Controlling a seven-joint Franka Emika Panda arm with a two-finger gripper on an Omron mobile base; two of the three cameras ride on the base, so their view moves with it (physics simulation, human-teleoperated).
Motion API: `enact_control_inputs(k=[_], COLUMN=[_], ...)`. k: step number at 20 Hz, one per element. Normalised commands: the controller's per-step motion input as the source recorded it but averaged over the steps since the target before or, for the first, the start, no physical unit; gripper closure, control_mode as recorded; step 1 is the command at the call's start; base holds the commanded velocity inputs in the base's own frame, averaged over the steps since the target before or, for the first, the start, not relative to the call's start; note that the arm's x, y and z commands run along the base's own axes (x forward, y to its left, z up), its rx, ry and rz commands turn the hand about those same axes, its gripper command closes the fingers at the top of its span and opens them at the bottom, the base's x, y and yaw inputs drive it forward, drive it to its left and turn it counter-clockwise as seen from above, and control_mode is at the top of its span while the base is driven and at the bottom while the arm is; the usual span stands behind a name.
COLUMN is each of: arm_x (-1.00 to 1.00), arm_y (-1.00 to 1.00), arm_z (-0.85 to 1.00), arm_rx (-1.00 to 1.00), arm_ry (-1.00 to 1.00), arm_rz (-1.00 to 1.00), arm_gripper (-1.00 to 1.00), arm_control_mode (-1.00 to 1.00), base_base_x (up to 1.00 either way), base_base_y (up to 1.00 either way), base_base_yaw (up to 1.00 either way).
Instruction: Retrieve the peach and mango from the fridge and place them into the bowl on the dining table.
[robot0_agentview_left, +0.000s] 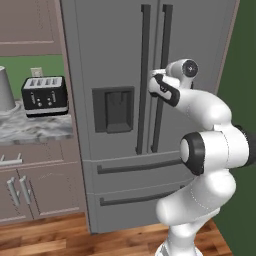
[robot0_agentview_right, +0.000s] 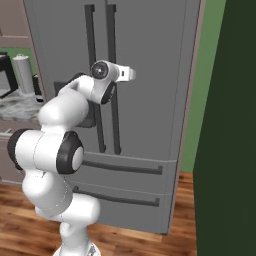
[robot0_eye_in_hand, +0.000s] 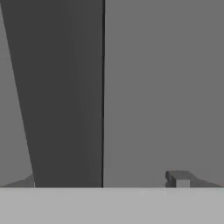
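Grey steel: the fridge (robot0_agentview_left: 120, 65) stands closed, doors flat and matte, so the peach and mango sit unseen behind them.
Handle: long dark vertical bar (robot0_eye_in_hand: 65, 92), right in front of the hand.
End effector (robot0_eye_in_hand: 107, 181): fingers spread wide, gripping nothing, seemingly lined up to straddle that bar.
Worktop (robot0_agentview_left: 35, 127): marbled stone carrying a black toaster (robot0_agentview_left: 45, 95).

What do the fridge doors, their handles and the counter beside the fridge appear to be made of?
Fridge: looks like matte grey metal, uniform, with no sharp reflections. Handles: dark, smooth, perhaps coated metal or plastic. Counter: grey-and-white veined stone, marble-like.
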Motion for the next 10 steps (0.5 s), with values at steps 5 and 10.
enact_control_inputs(k=[5,10], arm_x=[0.02,-0.8], arm_y=[0.0,-0.08], arm_z=[0.0,0.02], arm_rx=[0.0,0.0], arm_ry=[0.0,0.11], arm_rz=[0.01,0.01], arm_gripper=[1.0,1.0], arm_control_mode=[-1.0,-1.0], base_base_x=[0.0,0.0], base_base_y=[0.0,0.0], base_base_yaw=[0.0,0.0])
